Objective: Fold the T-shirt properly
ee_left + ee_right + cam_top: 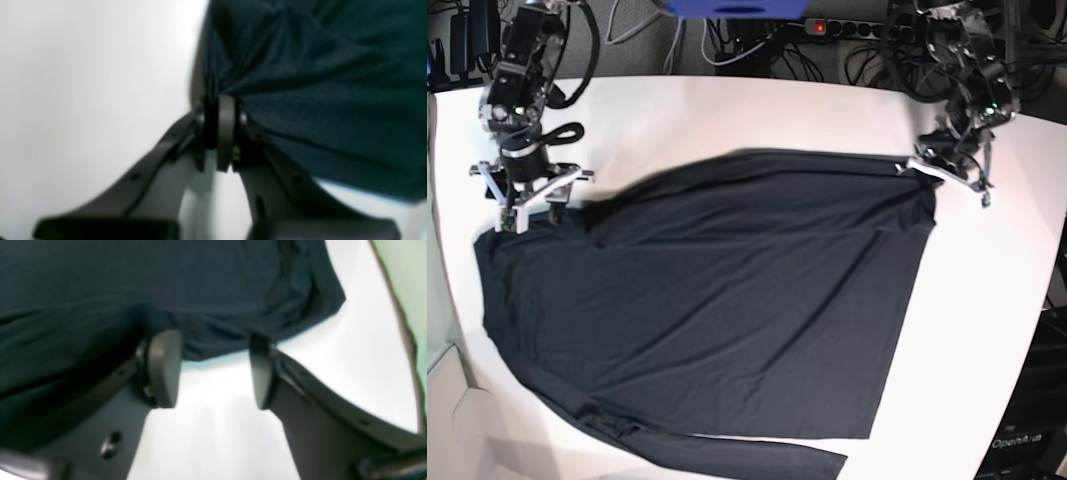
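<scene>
The T-shirt [727,300] is a large dark cloth spread over the white table [757,110], with one long sleeve [757,455] along its near edge. At the shirt's far right corner my left gripper [924,167] is shut on a bunched pinch of the fabric; in the left wrist view the left gripper [220,100] has cloth [317,83] fanning out from its closed tips. My right gripper [530,215] stands at the shirt's far left corner. In the right wrist view the right gripper [211,340] is open, its fingers [163,366] at the hem of the cloth [166,283].
Cables and a power strip [827,28] lie behind the table's far edge, beside a blue object [737,8]. The table's curved left edge runs close to the right arm, with a pale green surface [407,273] beyond it.
</scene>
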